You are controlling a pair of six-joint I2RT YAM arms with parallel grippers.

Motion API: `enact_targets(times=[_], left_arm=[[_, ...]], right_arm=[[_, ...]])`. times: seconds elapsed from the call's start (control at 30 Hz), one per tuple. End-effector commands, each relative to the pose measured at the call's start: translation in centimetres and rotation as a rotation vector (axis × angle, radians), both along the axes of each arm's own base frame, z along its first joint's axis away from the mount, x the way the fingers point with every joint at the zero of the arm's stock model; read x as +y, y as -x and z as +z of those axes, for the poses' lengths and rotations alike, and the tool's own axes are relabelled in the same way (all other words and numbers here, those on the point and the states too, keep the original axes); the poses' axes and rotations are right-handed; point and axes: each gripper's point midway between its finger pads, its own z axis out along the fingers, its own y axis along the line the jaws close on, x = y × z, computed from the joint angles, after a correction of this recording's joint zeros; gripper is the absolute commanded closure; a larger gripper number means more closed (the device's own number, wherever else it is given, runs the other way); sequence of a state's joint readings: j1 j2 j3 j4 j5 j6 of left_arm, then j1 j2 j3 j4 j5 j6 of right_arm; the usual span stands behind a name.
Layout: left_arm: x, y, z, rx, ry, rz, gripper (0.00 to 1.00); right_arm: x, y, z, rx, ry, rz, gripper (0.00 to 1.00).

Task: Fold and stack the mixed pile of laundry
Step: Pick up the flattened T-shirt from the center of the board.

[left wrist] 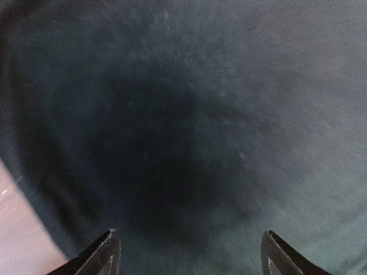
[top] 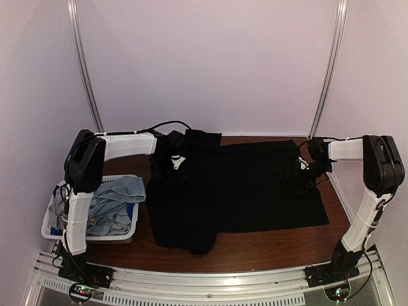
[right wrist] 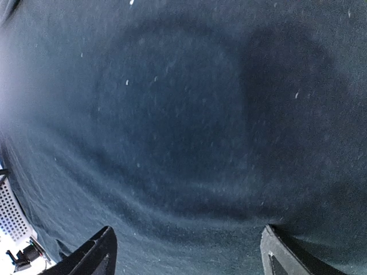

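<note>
A large black shirt (top: 236,191) lies spread flat across the middle of the table. My left gripper (top: 171,163) is low over its far left corner, where the cloth bunches up. In the left wrist view the black shirt (left wrist: 189,114) fills the frame and my left gripper (left wrist: 189,243) is open, with nothing between its fingertips. My right gripper (top: 299,172) hovers over the shirt's far right edge. Close below it the black shirt (right wrist: 183,114) shows soft wrinkles, and my right gripper (right wrist: 186,243) is open too. A light-blue denim piece (top: 118,201) lies in the basket.
The white slatted basket (top: 51,231) stands at the table's left edge beside the left arm, holding more garments. Bare brown tabletop (top: 268,248) shows along the near side of the shirt. A strip of wood (left wrist: 20,229) appears at the left wrist view's lower left.
</note>
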State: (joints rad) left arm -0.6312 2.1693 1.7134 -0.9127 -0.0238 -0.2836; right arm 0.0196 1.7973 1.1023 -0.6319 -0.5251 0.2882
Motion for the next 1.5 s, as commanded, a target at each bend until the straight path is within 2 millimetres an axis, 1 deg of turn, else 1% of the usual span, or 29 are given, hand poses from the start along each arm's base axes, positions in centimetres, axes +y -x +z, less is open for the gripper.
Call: enact_targets(times=[0.0,0.03,0.07,0.2,0.27,0.3,0.37,0.43,0.47,0.53,0.57,0.6,0.63,0.7,0.77,0.8,0.87,0.93,1.0,1.07,1.17,1.27,1.33,1.47], left_arm=[[-0.2,-1.6,-3.5,0.011,-0.048,0.018,0.15],[-0.4,-2.1,-4.0,0.006,-0.052,0.019,0.15],[-0.8,-3.0,-4.1,-0.01,-0.051,0.02,0.15],[-1.0,-6.6,-4.6,-0.07,-0.054,0.058,0.15],[-0.8,-8.8,-4.4,-0.102,-0.026,0.105,0.15],[-0.6,-10.1,-3.9,-0.126,-0.001,0.133,0.14],[-0.4,-12.5,-2.2,-0.176,0.054,0.178,0.13],[-0.3,-14.6,0.4,-0.233,0.106,0.201,0.11],[-0.5,-15.4,2.1,-0.264,0.133,0.2,0.11],[-1.5,-15.9,5.7,-0.313,0.193,0.173,0.1],[-2.0,-15.6,7.9,-0.332,0.225,0.16,0.1],[-2.3,-14.9,9.6,-0.338,0.243,0.149,0.1],[-2.2,-13.7,10.4,-0.324,0.237,0.149,0.1],[-2.3,-10.7,12.3,-0.315,0.235,0.158,0.1],[-2.4,-7.1,13.0,-0.303,0.224,0.172,0.1],[-2.3,-4.9,11.9,-0.268,0.213,0.181,0.1],[-2.8,-1.7,11.9,-0.239,0.263,0.202,0.09],[-3.2,1.3,11.3,-0.191,0.309,0.239,0.07],[-3.3,3.6,10.4,-0.168,0.311,0.284,0.07],[-3.3,5.5,8.8,-0.123,0.298,0.331,0.07],[-2.4,7.3,5.8,-0.061,0.247,0.412,0.07],[-0.8,8.2,3.8,-0.035,0.186,0.484,0.12],[0.7,9.1,2.7,-0.016,0.105,0.505,0.13],[4.6,11.1,1.4,0.01,-0.051,0.54,0.14]], right_arm=[[-1.6,0.2,-3.1,0.081,0.082,-0.031,0.13],[-2.7,-0.1,-3.3,0.086,0.088,-0.058,0.13],[-3.1,-0.3,-3.5,0.088,0.093,-0.068,0.13],[-4.6,-1.7,-4.4,0.107,0.107,-0.102,0.13],[-5.0,-3.0,-4.1,0.088,0.092,-0.115,0.13],[-5.2,-3.8,-3.6,0.068,0.091,-0.121,0.13],[-5.6,-5.5,-1.9,0.021,0.085,-0.129,0.13],[-6.1,-6.9,0.6,-0.035,0.078,-0.139,0.13],[-6.5,-7.4,2.1,-0.061,0.079,-0.15,0.12],[-6.7,-7.8,5.5,-0.133,0.075,-0.143,0.12],[-6.6,-7.6,7.0,-0.16,0.076,-0.138,0.12],[-6.6,-7.0,8.3,-0.178,0.083,-0.132,0.12],[-6.7,-6.2,9.1,-0.18,0.096,-0.135,0.12],[-6.8,-4.0,9.8,-0.167,0.105,-0.16,0.12],[-6.7,-1.4,9.5,-0.141,0.095,-0.199,0.12],[-6.5,-0.3,9.3,-0.134,0.084,-0.216,0.12],[-6.6,1.9,8.5,-0.103,0.083,-0.249,0.13],[-7.1,3.8,7.7,-0.072,0.108,-0.282,0.13],[-8.0,5.0,7.1,-0.062,0.141,-0.321,0.15],[-8.8,5.6,6.2,-0.045,0.135,-0.357,0.15],[-9.5,5.9,4.9,-0.021,0.115,-0.376,0.16],[-9.4,5.8,4.2,-0.013,0.091,-0.347,0.19],[-9.4,5.7,4.0,-0.004,0.091,-0.334,0.19],[-9.5,5.5,4.3,-0.008,0.084,-0.328,0.19]])
